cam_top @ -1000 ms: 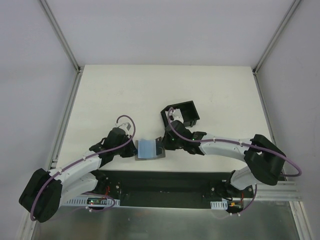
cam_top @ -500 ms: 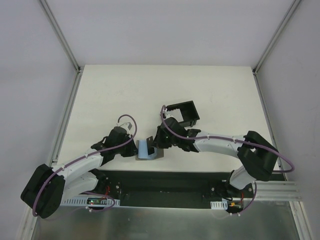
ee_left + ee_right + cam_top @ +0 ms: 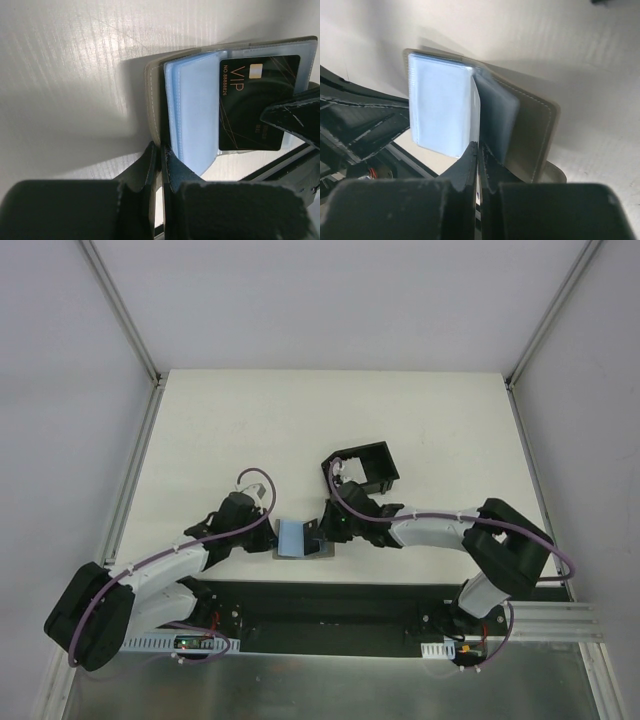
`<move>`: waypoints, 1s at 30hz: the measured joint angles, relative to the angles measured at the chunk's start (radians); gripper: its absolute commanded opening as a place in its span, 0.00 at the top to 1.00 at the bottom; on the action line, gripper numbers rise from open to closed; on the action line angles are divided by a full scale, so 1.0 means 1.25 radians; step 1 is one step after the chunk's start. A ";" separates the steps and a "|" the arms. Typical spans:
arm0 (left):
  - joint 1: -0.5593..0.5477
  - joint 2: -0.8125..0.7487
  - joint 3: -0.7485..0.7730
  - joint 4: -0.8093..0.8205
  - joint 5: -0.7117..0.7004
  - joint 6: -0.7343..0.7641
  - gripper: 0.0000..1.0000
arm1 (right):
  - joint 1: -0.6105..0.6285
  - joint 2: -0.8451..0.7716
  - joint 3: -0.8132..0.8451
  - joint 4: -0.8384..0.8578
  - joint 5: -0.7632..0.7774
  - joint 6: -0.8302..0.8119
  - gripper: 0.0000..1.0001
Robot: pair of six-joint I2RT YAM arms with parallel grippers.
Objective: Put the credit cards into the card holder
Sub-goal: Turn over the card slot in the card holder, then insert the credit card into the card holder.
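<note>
The left arm [image 3: 160, 565] lies low over the surface [image 3: 250, 420], stretched from its base and bent at the elbow, and reaches the grey wallet [image 3: 152, 100] from the wallet's left. The left tool [image 3: 161, 150] is closed tight, its fingers pinching the near edge of the wallet's grey cover. The right arm [image 3: 440, 528] runs low and nearly level from the other side, its wrist turned in toward the wallet's right half. The right tool [image 3: 478, 147] is also clamped together, and it appears to nip one thin leaf of the pale blue plastic sleeves [image 3: 440, 110] that fan up from the wallet's spine. The wallet lies open between the two tools. A dark credit card [image 3: 257, 102] marked VIP sits inside a clear sleeve on the wallet's right half. A black box [image 3: 365, 465] stands on the surface beyond the wallet, off its far right corner, apart from it.
</note>
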 measured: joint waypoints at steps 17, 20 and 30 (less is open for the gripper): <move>0.000 0.019 -0.046 0.124 0.018 -0.043 1.00 | -0.025 -0.015 -0.167 0.265 -0.020 0.114 1.00; 0.000 0.025 -0.047 0.129 0.019 -0.043 1.00 | -0.033 -0.002 -0.171 0.290 -0.030 0.113 1.00; 0.005 0.037 -0.045 0.140 0.028 -0.043 1.00 | -0.043 0.038 -0.172 0.345 -0.054 0.126 1.00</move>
